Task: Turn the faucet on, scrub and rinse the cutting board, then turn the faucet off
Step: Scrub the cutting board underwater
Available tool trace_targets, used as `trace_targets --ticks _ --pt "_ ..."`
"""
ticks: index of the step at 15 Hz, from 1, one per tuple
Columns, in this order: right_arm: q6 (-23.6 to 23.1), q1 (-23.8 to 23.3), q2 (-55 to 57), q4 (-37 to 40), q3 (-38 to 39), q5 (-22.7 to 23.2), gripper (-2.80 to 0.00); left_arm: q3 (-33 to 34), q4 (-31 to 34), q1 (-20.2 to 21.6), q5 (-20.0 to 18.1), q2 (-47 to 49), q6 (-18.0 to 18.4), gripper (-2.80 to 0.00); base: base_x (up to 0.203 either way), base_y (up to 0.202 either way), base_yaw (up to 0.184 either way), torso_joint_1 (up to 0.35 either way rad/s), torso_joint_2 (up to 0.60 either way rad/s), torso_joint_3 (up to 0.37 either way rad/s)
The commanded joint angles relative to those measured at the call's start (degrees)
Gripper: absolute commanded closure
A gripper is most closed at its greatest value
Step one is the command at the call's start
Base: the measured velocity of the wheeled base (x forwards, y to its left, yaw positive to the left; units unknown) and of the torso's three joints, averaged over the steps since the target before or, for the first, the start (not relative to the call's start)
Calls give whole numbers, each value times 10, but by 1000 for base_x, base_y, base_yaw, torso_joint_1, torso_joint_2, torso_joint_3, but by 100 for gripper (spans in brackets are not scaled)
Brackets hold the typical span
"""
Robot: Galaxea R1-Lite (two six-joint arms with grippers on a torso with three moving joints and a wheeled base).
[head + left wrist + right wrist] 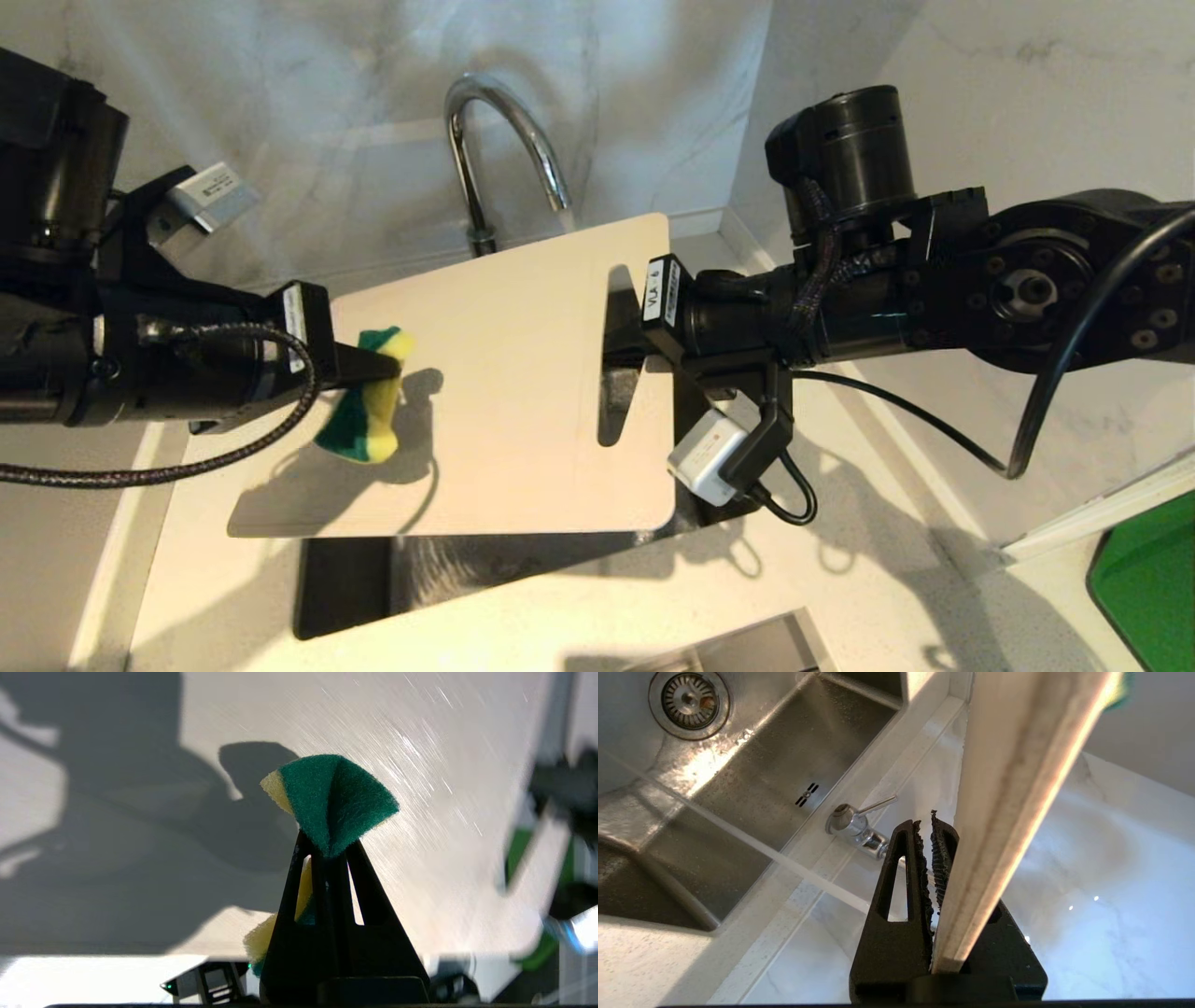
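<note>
Over the sink (345, 579), the right end effector (635, 350) clamps the cutting board (504, 373) at a tilt while the left end effector (373, 366) pinches the sponge (366, 411).

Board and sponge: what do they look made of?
Board: thin, pale cream and matte, with fine scratches; probably plastic, though the layered edge might mean wood composite. Sponge: soft yellow foam with a fuzzy green scouring face, folded in the left gripper.
</note>
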Motion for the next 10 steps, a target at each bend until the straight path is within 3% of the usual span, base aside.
trace_targets --ticks 1,5,10 --pt "0 -4 2 1 -4 2 0 12 -10 -45 9 11 -2 0 0 0 0 0 0 0" --pt "24 -4 8 1 -41 2 0 39 -88 -70 9 31 2 0 0 0 0 0 0 0" --pt "26 -5 9 1 -39 5 0 66 -94 -71 8 29 -3 0 0 0 0 0 0 0"
